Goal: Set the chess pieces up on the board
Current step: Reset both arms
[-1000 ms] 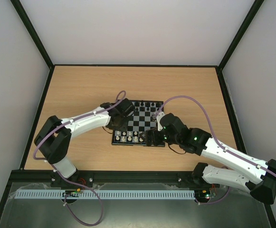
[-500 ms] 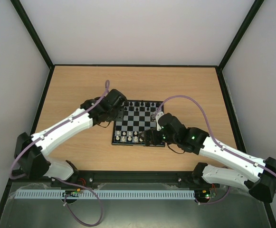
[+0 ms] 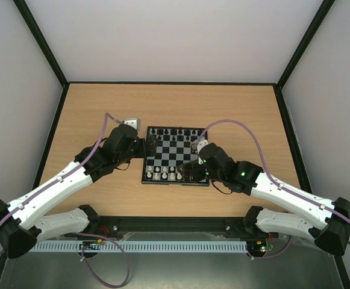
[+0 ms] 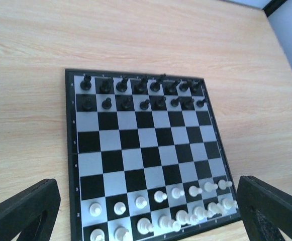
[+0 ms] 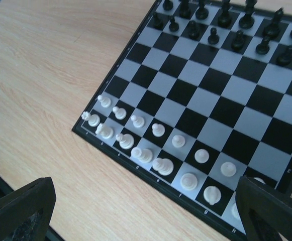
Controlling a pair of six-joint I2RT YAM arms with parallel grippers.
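The board (image 3: pixel 173 153) lies in the middle of the table. The white chess pieces (image 3: pixel 165 175) stand in two rows along its near edge, and black pieces (image 3: pixel 175 133) fill the two far rows. My left gripper (image 3: pixel 144 146) hovers at the board's left edge, open and empty. In the left wrist view, its fingers (image 4: pixel 22 211) frame the board (image 4: pixel 135 135) and the white rows (image 4: pixel 161 208). My right gripper (image 3: pixel 190 172) hangs over the near right corner, open and empty. The right wrist view shows its fingers (image 5: pixel 271 206) above the white rows (image 5: pixel 151 145).
Bare wooden tabletop (image 3: pixel 102 108) surrounds the board on all sides. A black frame and pale walls (image 3: pixel 18 90) close in the table. The right arm's cable loops above the board's right edge, the left arm's above the table left of the board.
My left arm has drawn back leftward off the board, and its gripper has opened wide. The right gripper has edged slightly left and stays open.
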